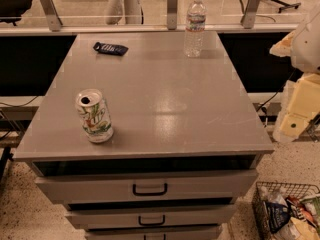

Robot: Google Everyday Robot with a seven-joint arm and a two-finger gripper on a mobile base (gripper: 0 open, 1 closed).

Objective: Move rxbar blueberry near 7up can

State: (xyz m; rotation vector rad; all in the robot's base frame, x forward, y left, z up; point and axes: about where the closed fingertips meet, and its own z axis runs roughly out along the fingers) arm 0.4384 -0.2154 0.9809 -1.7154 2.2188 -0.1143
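Note:
The rxbar blueberry (110, 48), a flat dark navy wrapper with small white print, lies at the far left of the grey table top (165, 99). The 7up can (94, 116), white with a green and red logo and an opened silver top, stands upright near the front left edge, well apart from the bar. My gripper (295, 121) is on the cream-coloured arm at the right edge of the camera view, beyond the table's right side and away from both objects. It holds nothing that I can see.
A clear plastic water bottle (194, 27) stands upright at the far right of the table top. Drawers with black handles (149, 189) are below the top. A wire basket of snack bags (287, 211) sits on the floor at the front right. A glass railing runs behind the table.

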